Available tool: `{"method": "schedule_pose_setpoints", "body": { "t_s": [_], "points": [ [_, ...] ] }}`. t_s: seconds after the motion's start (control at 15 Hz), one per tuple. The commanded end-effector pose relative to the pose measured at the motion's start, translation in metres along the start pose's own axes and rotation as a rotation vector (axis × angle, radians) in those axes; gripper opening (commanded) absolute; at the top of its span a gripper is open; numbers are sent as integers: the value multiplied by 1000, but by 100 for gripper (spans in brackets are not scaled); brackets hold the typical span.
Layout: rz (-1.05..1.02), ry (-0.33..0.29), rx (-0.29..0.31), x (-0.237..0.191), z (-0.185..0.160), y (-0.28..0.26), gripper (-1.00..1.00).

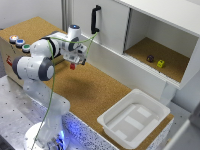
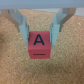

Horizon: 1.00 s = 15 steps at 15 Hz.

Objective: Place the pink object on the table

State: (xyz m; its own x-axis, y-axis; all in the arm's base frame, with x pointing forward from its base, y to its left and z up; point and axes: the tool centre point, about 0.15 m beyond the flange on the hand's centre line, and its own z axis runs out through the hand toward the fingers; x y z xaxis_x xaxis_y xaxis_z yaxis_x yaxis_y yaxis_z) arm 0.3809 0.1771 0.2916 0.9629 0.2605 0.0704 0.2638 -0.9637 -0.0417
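exterior, writing: none readable; a small red mark on the front of the cork-topped box [image 1: 15,50], too blurred to read
exterior, arm: white Panda arm [image 1: 37,67], base at the exterior view's left, bent over so the wrist reaches out level above the bench [image 1: 95,90]
exterior, tool: tool [image 1: 73,65] points down, a small reddish bit at its tips, above the cork; no contact with the bench
exterior, pink object: pink object [image 1: 73,66] at the tool tips, over the middle of the cork top, well apart from the white bin [image 1: 135,117]
exterior, cabinet: open white cabinet [image 1: 160,40] with black handle [image 1: 94,20]; inside on its cork shelf a dark maroon piece [image 1: 150,58] beside a yellow-green cube [image 1: 160,63]
exterior, box: three coloured buttons [image 1: 19,43] on top of the box
wrist, writing: black capital "A" on the block's facing side, a short black line under it
wrist, tool: both fingers [image 2: 21,22] pressed on opposite sides of the pink object [image 2: 40,46]; tool [image 2: 40,30] closed, gripping the block
wrist, pink object: held between the finger tips, cork surface behind it; lifted well clear of the cork
wrist only: letter, grip contact
exterior only: arm pose, cabinet, bin, box
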Motion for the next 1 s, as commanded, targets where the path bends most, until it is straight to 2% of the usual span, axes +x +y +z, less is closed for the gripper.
{"method": "schedule_pose_setpoints", "body": {
  "t_s": [0.0,0.2,0.53,0.6,0.73,0.93],
  "points": [
    [211,-167,14,45,49,21,-100],
    [186,-182,-21,50,60,30,-100],
    [271,-120,35,37,87,30,-100],
    [309,-94,17,31,84,29,100],
    [256,-49,-25,36,72,29,100],
    [227,16,-36,48,41,31,100]
  ]
}}
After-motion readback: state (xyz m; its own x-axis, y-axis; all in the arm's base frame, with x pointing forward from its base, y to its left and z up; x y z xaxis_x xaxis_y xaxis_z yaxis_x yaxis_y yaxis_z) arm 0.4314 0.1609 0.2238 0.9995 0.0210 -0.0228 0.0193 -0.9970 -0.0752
